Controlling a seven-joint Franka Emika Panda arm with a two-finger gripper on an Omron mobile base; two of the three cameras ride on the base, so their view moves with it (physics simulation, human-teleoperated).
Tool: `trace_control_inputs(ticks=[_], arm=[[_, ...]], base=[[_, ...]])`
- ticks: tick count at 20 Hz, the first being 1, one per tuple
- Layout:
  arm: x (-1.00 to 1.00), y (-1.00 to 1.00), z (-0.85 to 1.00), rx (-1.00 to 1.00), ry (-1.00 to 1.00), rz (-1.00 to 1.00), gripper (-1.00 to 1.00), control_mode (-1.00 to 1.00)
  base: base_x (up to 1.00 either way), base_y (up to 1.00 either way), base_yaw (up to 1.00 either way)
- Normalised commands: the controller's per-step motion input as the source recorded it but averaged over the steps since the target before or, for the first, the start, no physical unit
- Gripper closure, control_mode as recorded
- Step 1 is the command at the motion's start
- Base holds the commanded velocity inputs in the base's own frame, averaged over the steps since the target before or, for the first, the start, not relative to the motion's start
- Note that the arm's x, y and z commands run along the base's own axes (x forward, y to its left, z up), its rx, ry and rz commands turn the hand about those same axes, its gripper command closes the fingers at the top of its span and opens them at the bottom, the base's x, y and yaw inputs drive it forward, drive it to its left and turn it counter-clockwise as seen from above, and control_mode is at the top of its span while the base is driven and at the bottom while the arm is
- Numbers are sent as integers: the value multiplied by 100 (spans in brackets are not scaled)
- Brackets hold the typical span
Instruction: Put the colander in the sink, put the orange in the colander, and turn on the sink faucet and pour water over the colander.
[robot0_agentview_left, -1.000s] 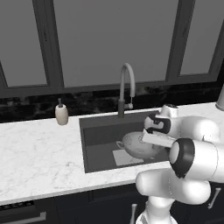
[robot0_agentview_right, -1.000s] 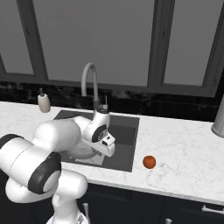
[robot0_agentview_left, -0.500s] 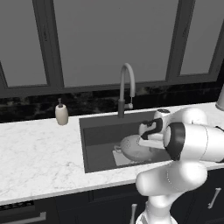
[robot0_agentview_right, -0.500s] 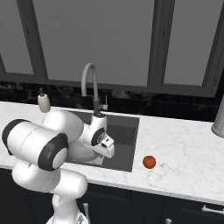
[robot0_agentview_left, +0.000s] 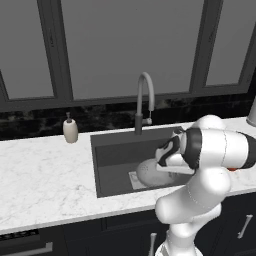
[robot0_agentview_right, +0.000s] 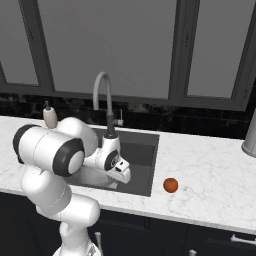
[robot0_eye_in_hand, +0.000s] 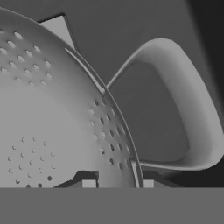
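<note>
1. Since a second ago, the white arm has folded lower over the large rectangular dark grey sink (robot0_agentview_left: 117, 150), and the round grey pierced metal colander (robot0_agentview_left: 150, 172) has sunk with it toward the basin floor.
2. The colander sits low in the sink, over the pale square drain plate (robot0_agentview_left: 136, 179).
3. The hand view shows the robot's fingers (robot0_eye_in_hand: 89, 183) straddling the colander's rim, one tip inside the bowl, one outside, beside a loop handle (robot0_eye_in_hand: 192, 118). They appear closed on the rim.
4. The small round bright orange fruit (robot0_agentview_right: 170, 185) lies on the white marble countertop (robot0_agentview_right: 215, 175), just right of the sink.
5. The tall grey gooseneck faucet (robot0_agentview_left: 144, 102) stands behind the basin; no water runs.
6. Judged step: placing the colander. Next, the fingers likely need to release the rim, lift clear, and reach right for the orange.
</note>
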Motion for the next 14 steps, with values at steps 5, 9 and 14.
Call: trace_control_inputs(ticks=[5, 9, 14], arm=[[7, 2, -20, 0, 0, -1, 100, -100], [0, 8, -21, 0, 0, -4, 100, -100], [5, 5, -16, 0, 0, -4, 100, -100]], base=[[0, 0, 0], [0, 0, 0], [0, 0, 0]])
